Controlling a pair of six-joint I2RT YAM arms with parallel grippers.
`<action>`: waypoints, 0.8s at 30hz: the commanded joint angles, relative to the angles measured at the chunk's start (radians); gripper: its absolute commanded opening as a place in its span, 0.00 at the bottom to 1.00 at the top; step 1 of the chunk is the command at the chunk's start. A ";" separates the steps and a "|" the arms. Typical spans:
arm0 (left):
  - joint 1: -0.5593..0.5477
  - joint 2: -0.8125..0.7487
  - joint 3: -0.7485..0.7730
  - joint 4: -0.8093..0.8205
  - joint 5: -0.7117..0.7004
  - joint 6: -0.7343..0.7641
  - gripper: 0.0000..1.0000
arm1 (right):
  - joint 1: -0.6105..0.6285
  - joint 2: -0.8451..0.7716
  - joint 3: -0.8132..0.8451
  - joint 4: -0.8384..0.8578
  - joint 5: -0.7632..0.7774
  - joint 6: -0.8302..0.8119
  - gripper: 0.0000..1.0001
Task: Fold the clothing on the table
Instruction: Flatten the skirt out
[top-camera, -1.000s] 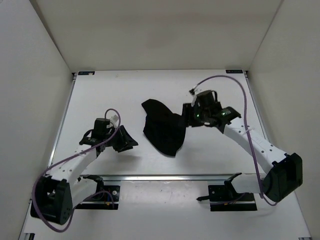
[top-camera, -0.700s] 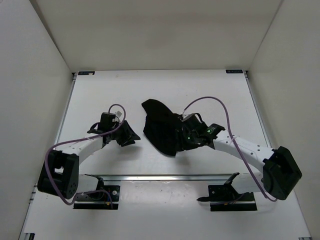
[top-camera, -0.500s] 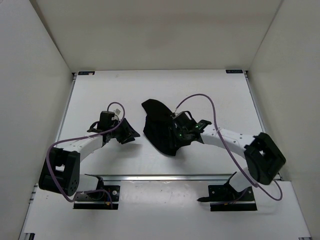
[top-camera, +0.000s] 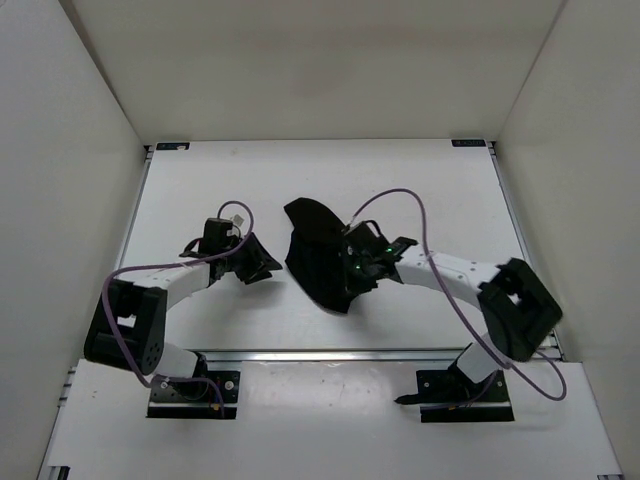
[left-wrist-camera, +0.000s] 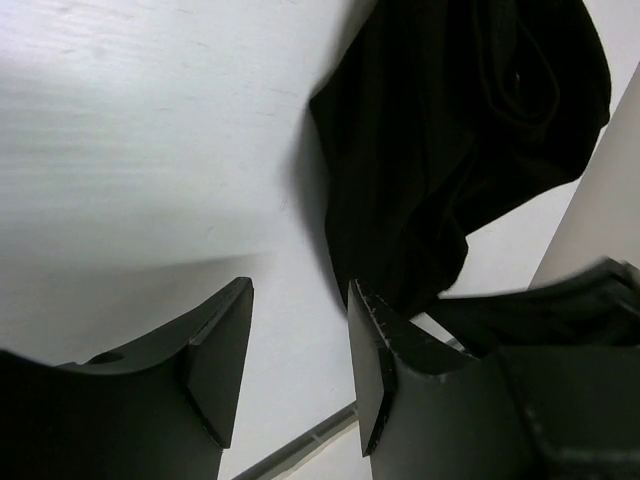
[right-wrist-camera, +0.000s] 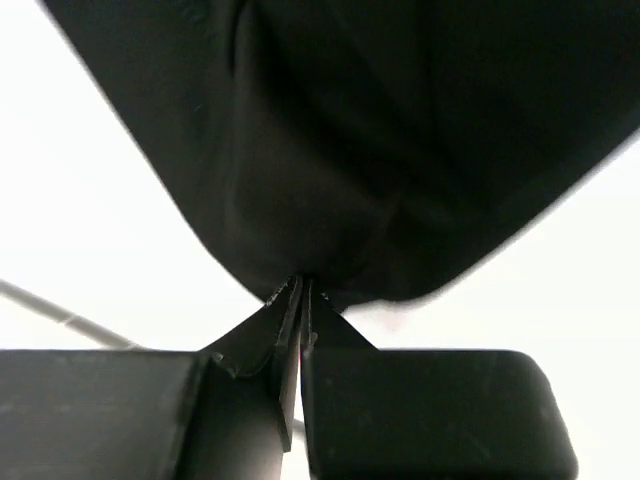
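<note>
Looking over the clothing (top-camera: 318, 258), we find it in a crumpled, partly doubled heap near the middle of the table (top-camera: 200, 185), between the two arms. The right claw (right-wrist-camera: 300, 290) is closed on it: in the right wrist view the jaws are pressed together, and the near hem of the black cloth puckers into their tips. The left claw (left-wrist-camera: 300, 292) has its jaws apart and holds nothing. It sits low over the table just beside the left edge of the clothing, and as far as we can tell it is not touching it. We judge the clothing to be light, thin and entirely limp. It should sag from whatever point lifts it, trail its loose parts across the table, and keep no shape of its own. It looks in no way fragile, so a firm pinch should do it no harm. The matt weave looks unlikely to slide out of the pads, though a bite on the bare hem alone could slip free under a pull. We would take hold at an edge or a corner, never in the bunched middle, where several layers might come up together. For the left claw, the rounded lower flap nearest its tips looks the best hold. Black on black hides the layers, so we cannot tell how many the right claw has caught.
</note>
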 joint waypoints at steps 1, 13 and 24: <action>-0.047 0.040 0.063 0.075 -0.020 -0.012 0.54 | -0.069 -0.196 -0.073 0.092 -0.091 0.078 0.00; -0.123 0.167 0.120 0.173 -0.024 -0.101 0.55 | -0.392 -0.573 -0.409 0.200 -0.335 0.197 0.01; -0.072 0.127 0.052 0.210 -0.014 -0.127 0.55 | -0.091 -0.245 -0.204 0.166 -0.140 0.138 0.50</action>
